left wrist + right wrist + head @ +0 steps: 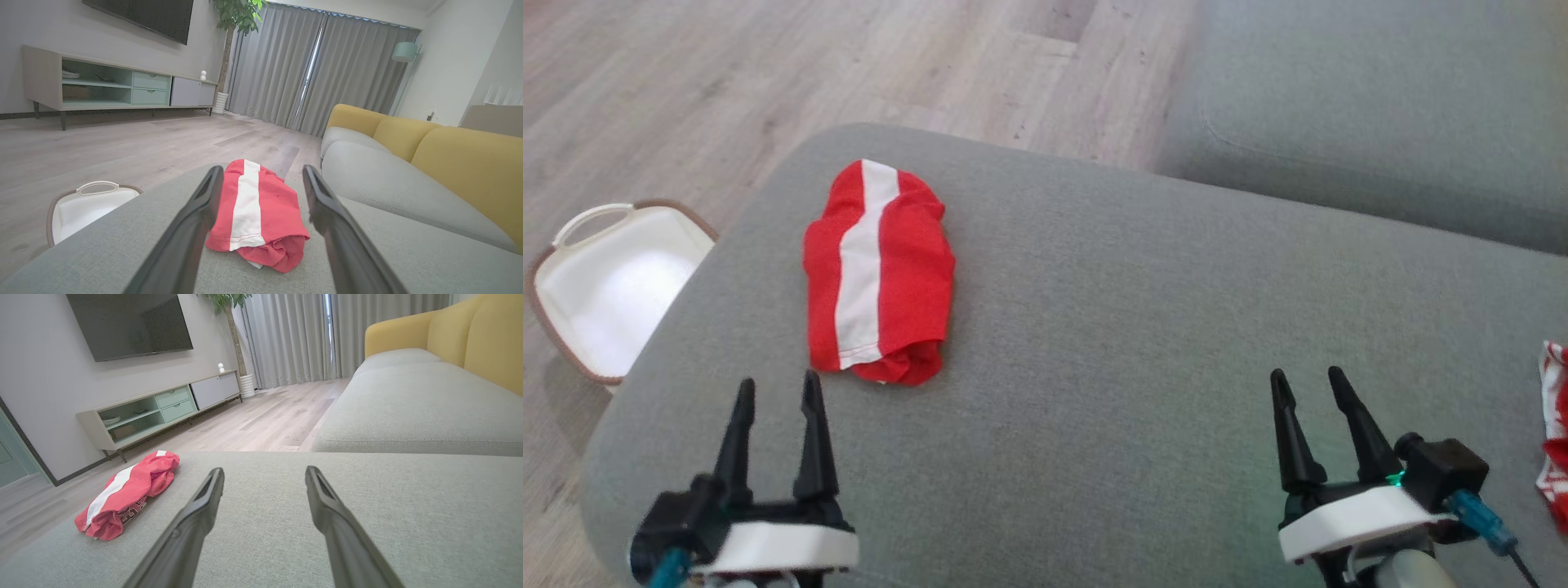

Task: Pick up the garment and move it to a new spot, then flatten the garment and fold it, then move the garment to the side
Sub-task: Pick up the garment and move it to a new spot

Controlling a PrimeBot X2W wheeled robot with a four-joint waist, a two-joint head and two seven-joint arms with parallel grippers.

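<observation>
operator: garment position, please?

spotter: you have the red fabric garment with a broad white stripe (pixel 878 273) lying in a loose, bunched heap on the grey upholstered sofa cushion (pixel 1135 343), towards its far left corner. its near end is rolled under in soft folds.

operator: and the hands?

spotter: your left hand (pixel 778 380) hovers over the near left part of the cushion, its two dark fingers spread apart and holding nothing. the garment lies just beyond their tips, apart from them, and in the left wrist view you see it framed between the two fingers. your right hand (pixel 1307 374) is well off to the right over bare cushion, fingers likewise spread and holding nothing.

operator: anything else around?

spotter: you'll see a white plastic basket with a brown rim (pixel 605 294) on the pale wood-plank floor (pixel 686 82), beside the cushion's left edge and partly hidden by it. a second red and white patterned cloth (pixel 1553 425) shows at the right edge of the head view, on the same cushion. another grey seat cushion (pixel 1380 106) lies beyond, with yellow backrests (pixel 470 171) behind it.
</observation>
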